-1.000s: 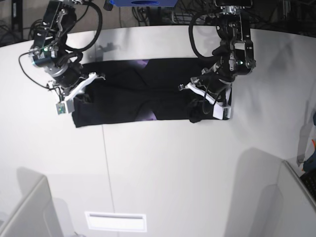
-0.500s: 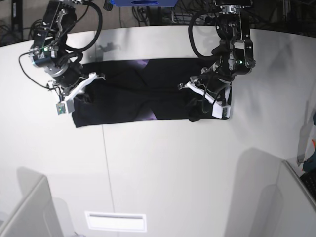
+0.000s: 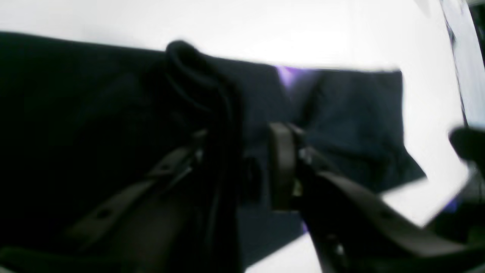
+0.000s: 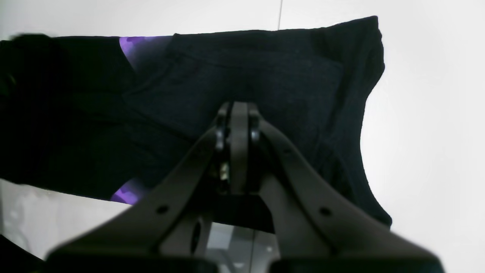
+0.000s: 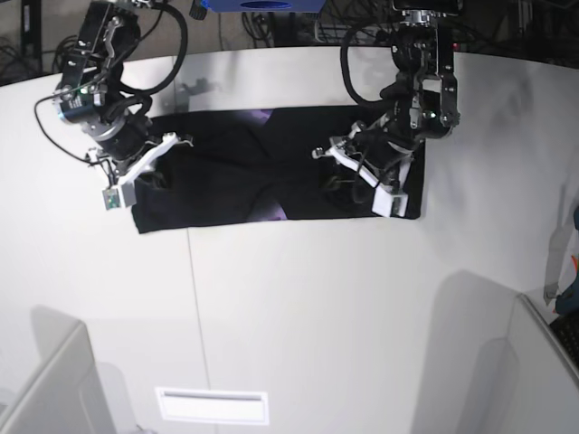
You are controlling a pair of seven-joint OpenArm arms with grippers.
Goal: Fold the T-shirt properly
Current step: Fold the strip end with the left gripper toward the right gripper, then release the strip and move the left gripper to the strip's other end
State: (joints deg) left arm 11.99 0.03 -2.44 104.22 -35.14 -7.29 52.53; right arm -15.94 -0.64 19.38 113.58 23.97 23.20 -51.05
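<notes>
T-shirt [image 5: 262, 176], black and soft, lies as a long band across the far part of a smooth white table [image 5: 298, 307], side flaps folded inward with slivers of purple print showing at the middle seam. At the scene's left end, the right gripper [image 5: 136, 172] hovers over the cloth; its wrist view shows its dark jaws pressed fully together with nothing visibly caught between them. Toward the scene's right, the left gripper [image 5: 362, 176] is over the shirt's other end, its jaws parted a little around a bunched, rope-like ridge of fabric; whether they still pinch it is not clear. Judging by the layout, the crosswise fold is in hand: that right end has been carried leftward and is being let go; the limp, matte cloth needs keeping flat and unwrinkled.
</notes>
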